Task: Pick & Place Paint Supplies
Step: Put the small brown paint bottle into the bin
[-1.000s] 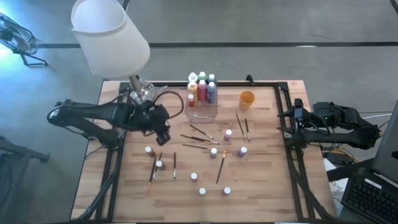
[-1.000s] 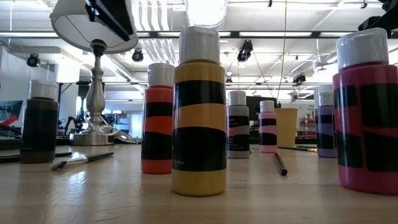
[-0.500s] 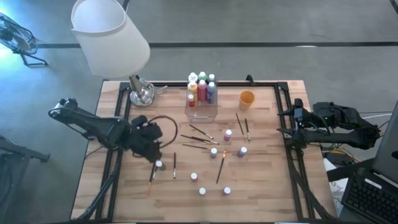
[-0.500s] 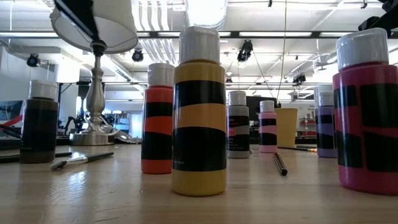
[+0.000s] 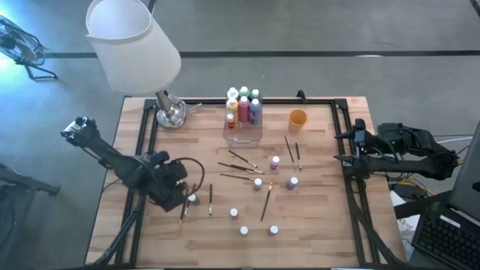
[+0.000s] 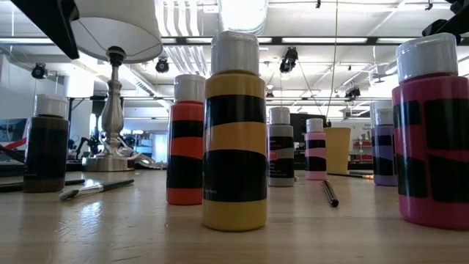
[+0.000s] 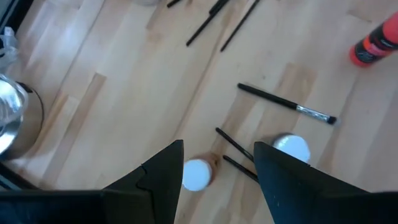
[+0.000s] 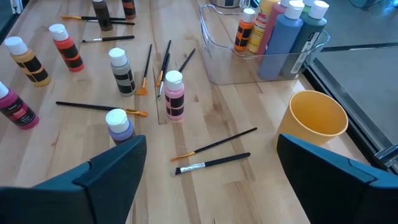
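Left tool has come away from near the lamp base at the far side of the worktop and now hangs low over the near-left part, its two fingers apart and holding nothing. In the left wrist view a white-capped bottle stands between the fingers, a second one is just beside the other finger, and two thin brushes lie between these bottles. My judgement is that the arm is lining up for the next pick, most likely the bottle in the gap; nothing is gripped yet.

Right tool waits at the right edge of the worktop with its fingers wide apart and empty; they have spread further within the last second. In front of it are the orange cup and two loose brushes.

Several bottles already stand in the clear box, while many more, and most brushes, are scattered on the worktop, so the task looks to be far from finished.

From above, the left arm covers the bottle under its tool, so its colour cannot be told there. In the low view only dark parts of both arms show at the top, and the big yellow bottle hides much behind it. Whether the fingers touch the bottle I cannot tell.
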Robot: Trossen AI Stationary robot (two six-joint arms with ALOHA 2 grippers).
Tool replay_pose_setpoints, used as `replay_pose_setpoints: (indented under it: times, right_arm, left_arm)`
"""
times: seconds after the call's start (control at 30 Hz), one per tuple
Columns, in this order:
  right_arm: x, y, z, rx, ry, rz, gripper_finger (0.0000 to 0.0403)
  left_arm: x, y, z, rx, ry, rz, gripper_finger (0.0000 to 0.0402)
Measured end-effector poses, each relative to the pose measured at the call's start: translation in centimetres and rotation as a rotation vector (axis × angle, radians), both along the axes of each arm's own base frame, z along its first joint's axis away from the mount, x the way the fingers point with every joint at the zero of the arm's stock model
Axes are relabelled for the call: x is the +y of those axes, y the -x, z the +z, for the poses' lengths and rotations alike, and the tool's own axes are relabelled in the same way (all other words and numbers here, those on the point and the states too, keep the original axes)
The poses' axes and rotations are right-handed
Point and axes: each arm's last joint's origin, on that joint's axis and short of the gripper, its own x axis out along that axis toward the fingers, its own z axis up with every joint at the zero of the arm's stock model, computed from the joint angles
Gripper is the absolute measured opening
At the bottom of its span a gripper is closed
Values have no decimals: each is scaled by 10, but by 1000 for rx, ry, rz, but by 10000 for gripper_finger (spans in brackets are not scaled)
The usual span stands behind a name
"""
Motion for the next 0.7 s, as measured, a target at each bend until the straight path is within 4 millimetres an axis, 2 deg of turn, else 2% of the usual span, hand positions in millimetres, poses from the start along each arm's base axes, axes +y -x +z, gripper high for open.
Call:
replay_pose_setpoints:
  times: [0.5,0.7]
  right_arm:
    - [0,0,0,0,0,0,307]
    - [0,0,0,0,0,0,289]
  left_arm:
    - [-26,19,-1,-4,68,-64,200]
    - [-30,22,-1,-9,79,-69,200]
